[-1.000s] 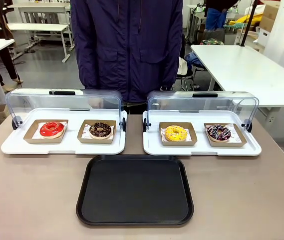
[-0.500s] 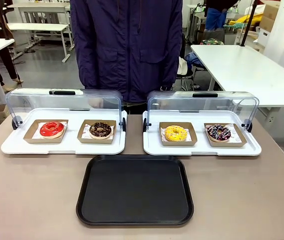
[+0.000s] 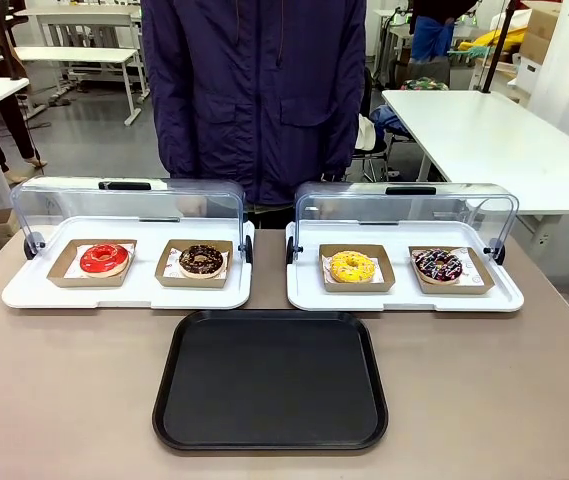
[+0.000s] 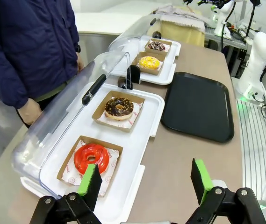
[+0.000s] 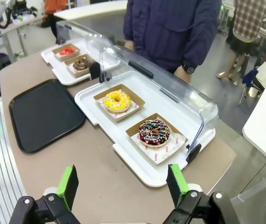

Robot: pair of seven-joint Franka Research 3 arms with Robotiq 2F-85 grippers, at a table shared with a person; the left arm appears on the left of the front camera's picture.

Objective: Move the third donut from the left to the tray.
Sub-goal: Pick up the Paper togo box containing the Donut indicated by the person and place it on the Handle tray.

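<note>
Nothing has shifted over the last second: donuts, trays and the person [image 3: 254, 90] sit as before. Green-padded fingers [image 4: 89, 179] of the left gripper [image 4: 145, 181] stand spread wide, pinching nothing; that arm hovers above the table's left end, beside the red donut [image 4: 91, 157]. The right gripper [image 5: 123, 183] also gapes wide and holds nothing, raised over the table's right end and angled down. The yellow-glazed donut [image 3: 352, 266] lies in its cardboard holder [image 3: 386, 282] on the left half of the right-hand white tray [image 3: 404, 298], apart from both grippers. The black tray [image 3: 269, 380] lies just in front of the white trays, centred.
</note>
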